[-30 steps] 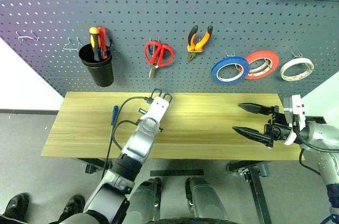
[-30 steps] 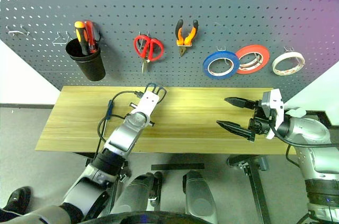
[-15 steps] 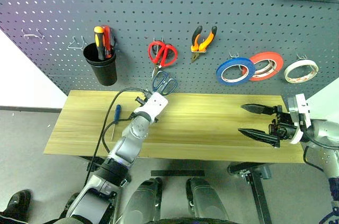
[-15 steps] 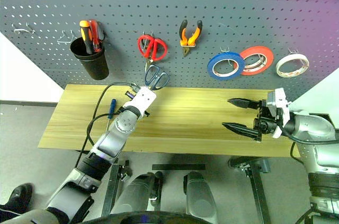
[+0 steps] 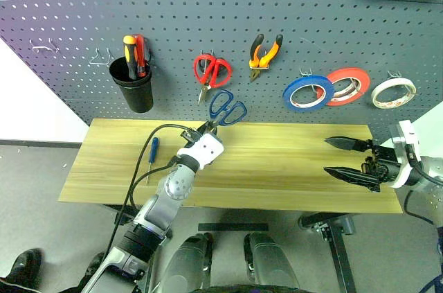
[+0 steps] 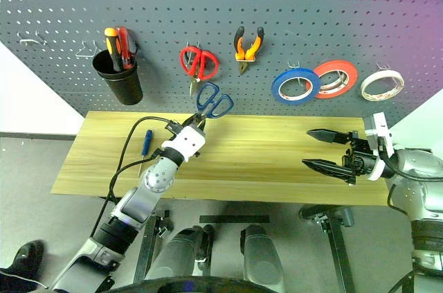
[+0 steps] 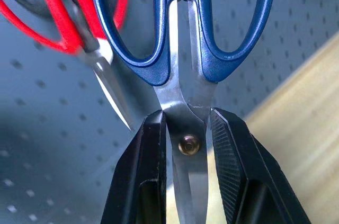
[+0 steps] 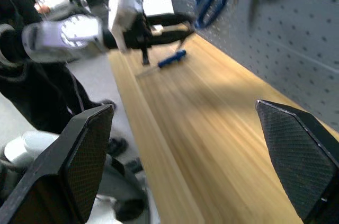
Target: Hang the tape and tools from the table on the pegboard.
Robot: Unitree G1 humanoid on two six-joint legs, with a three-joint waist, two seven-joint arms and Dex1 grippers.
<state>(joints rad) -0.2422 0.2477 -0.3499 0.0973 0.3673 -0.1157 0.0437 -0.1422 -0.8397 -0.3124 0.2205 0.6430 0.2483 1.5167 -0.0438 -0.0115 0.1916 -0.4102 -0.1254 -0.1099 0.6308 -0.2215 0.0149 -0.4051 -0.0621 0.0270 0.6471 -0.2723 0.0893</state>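
Raised higher since the earlier frames, the scissors (image 5: 227, 108) now stand handles-up at centre frame, just below the red-handled scissors (image 5: 210, 71) on the pegboard (image 5: 221, 23). The left gripper (image 7: 185, 144) has its fingers pinching the blades at the pivot, so hanging looks like the step in hand. The right gripper (image 5: 344, 158) waits at the right edge, fingers spread wide and holding nothing. The blue-handled screwdriver (image 5: 151, 149) lies on the tabletop at left. Which hook is meant for the scissors is hard to make out; a free one may sit behind the handles.
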